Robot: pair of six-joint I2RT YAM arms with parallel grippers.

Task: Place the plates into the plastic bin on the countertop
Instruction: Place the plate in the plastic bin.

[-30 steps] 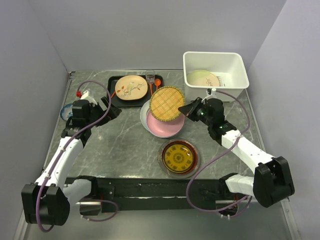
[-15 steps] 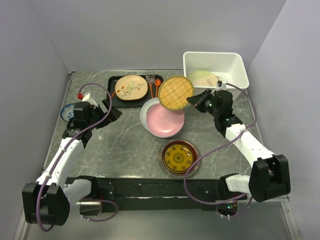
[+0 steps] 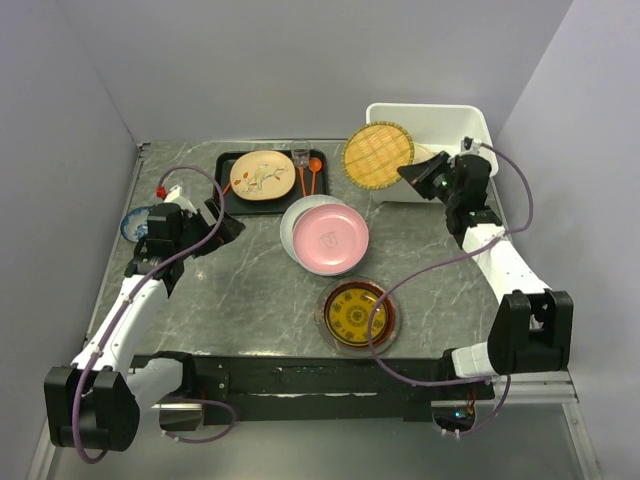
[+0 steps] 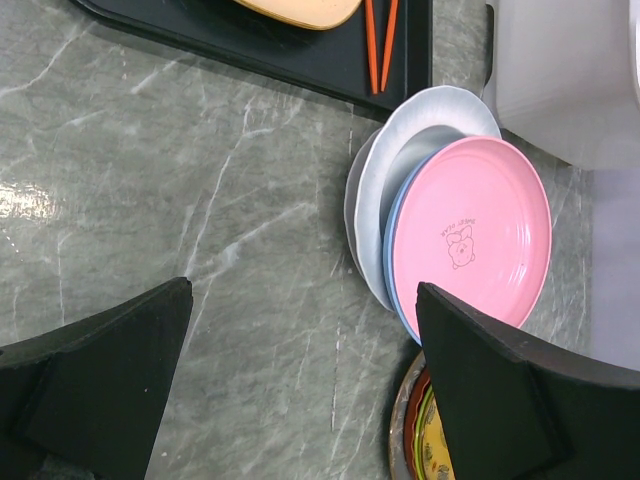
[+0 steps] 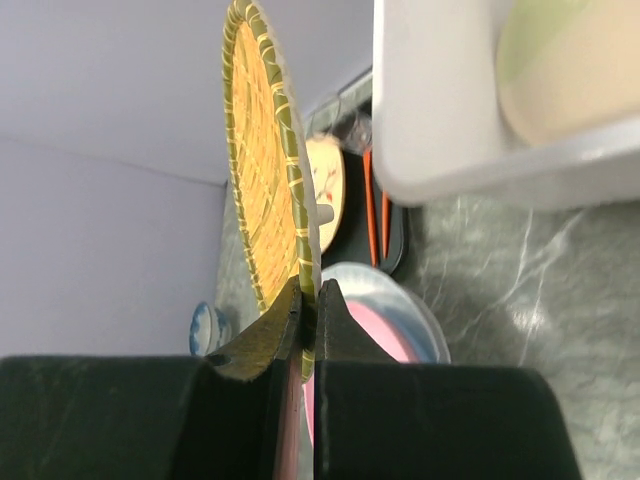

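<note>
- Right gripper (image 3: 412,172) pinches the rim of a yellow woven-pattern plate (image 3: 378,156), jaws pressed tight on its edge. The plate stands on edge, lifted off the countertop (image 3: 230,290), just beside the left wall of the plastic bin (image 3: 482,135) and not yet over the opening.
- Left gripper (image 4: 300,300) hangs spread wide and empty above the countertop, left of the central stack.
- Handling, as I judge it: the plate is stiff, fairly light and glossy. Held by the edge it could swing or slip, and it may chip if dropped, so the rim is the place to hold.
- Count:
  - one plate in the grip
  - one pale green plate (image 5: 560,70) in the bin
  - at least three in the stack under the pink plate (image 3: 330,238)
  - one cream floral plate (image 3: 262,174) on the black tray (image 3: 228,200)
  - a stack of several nearest the arms, a yellow patterned plate on top of a dark red one
</note>
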